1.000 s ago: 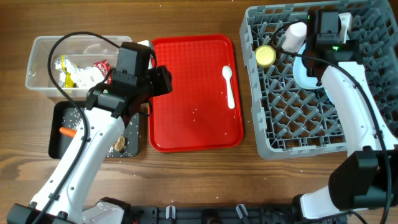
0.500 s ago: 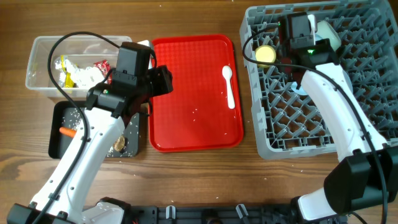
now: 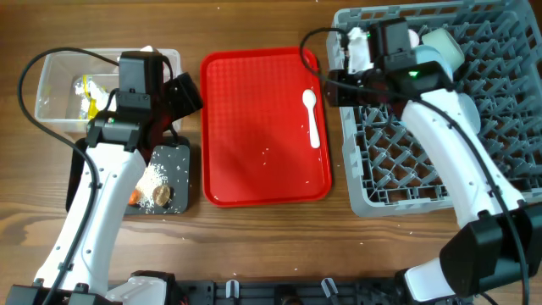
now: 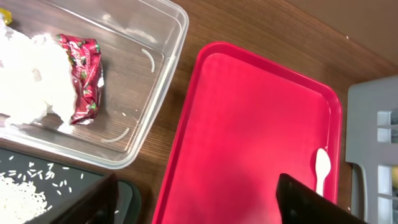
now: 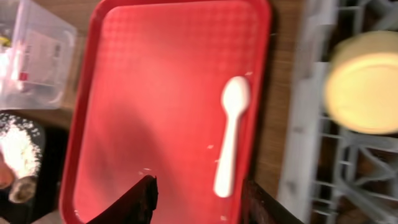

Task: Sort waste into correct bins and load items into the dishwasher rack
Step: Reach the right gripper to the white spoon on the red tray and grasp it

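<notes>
Either side of the red tray, left claw and right claw gape — empty.

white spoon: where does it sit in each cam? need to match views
Overhead: white spoon on the right side of the red tray.
Left wrist: spoon at lower right, by the tray's right rim.
Right wrist: spoon near centre, bowl end up.
Shared landmark: the red tray.
</notes>
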Tool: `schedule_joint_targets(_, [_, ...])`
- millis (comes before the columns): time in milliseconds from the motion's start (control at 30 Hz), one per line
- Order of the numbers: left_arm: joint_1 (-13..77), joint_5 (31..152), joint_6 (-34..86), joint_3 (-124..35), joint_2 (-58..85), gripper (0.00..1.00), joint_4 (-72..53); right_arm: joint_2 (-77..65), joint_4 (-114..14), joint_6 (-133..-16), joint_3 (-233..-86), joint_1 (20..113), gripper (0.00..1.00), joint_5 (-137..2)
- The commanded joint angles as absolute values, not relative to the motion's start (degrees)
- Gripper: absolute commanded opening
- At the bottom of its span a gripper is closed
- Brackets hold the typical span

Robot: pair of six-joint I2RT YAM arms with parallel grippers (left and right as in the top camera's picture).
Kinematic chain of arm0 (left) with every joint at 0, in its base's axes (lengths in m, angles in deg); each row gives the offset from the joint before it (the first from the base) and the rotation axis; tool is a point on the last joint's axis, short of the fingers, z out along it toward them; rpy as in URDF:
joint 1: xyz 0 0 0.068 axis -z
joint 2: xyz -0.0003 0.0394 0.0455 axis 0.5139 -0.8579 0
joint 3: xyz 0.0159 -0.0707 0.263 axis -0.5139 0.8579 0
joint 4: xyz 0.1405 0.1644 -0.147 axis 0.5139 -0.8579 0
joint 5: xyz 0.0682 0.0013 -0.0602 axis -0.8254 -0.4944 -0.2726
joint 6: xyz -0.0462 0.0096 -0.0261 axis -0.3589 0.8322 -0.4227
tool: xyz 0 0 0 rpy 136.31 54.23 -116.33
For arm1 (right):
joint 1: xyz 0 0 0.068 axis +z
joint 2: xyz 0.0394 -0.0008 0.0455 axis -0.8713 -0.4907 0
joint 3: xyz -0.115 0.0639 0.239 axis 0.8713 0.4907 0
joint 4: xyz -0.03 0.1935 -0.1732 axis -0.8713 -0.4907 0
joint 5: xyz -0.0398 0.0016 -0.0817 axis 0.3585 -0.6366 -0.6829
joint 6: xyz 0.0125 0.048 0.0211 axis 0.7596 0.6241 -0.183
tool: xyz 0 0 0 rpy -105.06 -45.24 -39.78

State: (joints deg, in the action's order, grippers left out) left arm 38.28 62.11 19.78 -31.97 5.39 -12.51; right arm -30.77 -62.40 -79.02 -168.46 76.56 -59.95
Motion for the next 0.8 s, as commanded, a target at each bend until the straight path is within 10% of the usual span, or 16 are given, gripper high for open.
schedule_joint_targets(0, [37.9, 62.6, 20.1, -32.5, 5.0, 1.0, -11.9, -31.7, -60.6, -75.7, -169.9, 81.5, 0.44, -63.7])
schedule_joint_targets(767, [37.9, 62.6, 20.1, -32.5, 5.0, 1.0, -11.9, -52.3, -55.0, -65.1, -169.8, 88.0, 0.4, -81.4])
